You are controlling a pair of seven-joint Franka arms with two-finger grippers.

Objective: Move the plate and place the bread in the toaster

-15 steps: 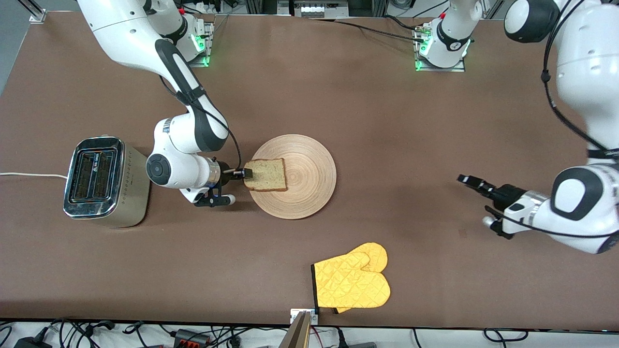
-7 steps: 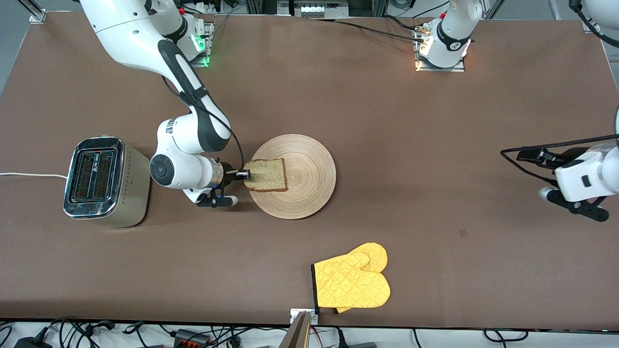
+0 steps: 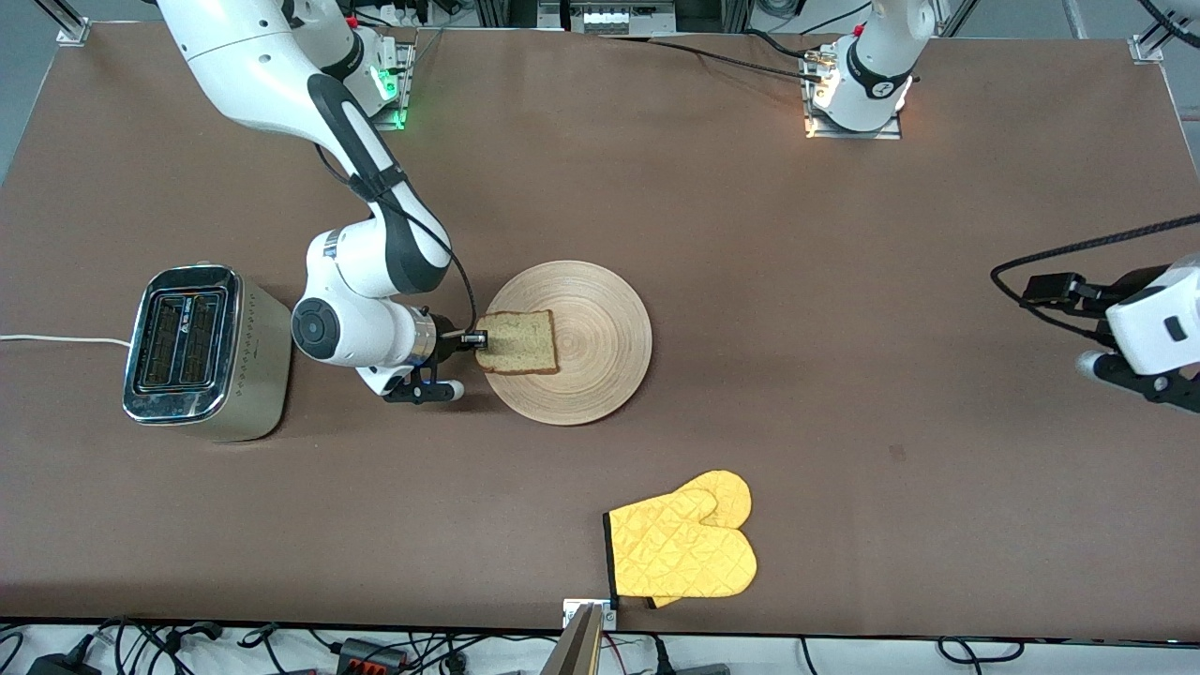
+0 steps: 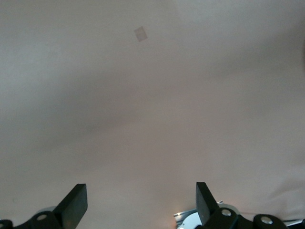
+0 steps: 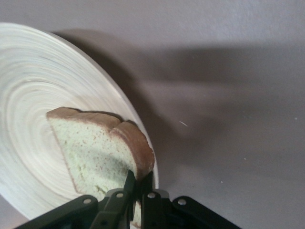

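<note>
Front view first. I have the right gripper at the middle left of the frame, its jaws closed flat on the crust edge of the bread, at the side that faces the toaster. I judge that grip is chosen so the slice can be swung edge-down into a slot. The bread lies over the plate, on the half toward the right arm's end of the surface; whether it rests on the wood or sits just clear of it I cannot tell from above. The toaster stands at the left of the frame, slots up and dark, well apart from the plate. A yellow oven mitt lies at the lower middle, untouched. The left gripper hangs at the right edge over bare surface and is moving; much of that arm is cut off by the frame.

Left wrist view: the two black fingertips stand wide apart with nothing between them, over plain surface with one small pale mark.

Right wrist view: the jaws are pressed together on the brown crust corner of the bread, the plate beneath it. The pinched spot itself is hidden by the fingers, so how deep the bite goes I cannot make out.
</note>
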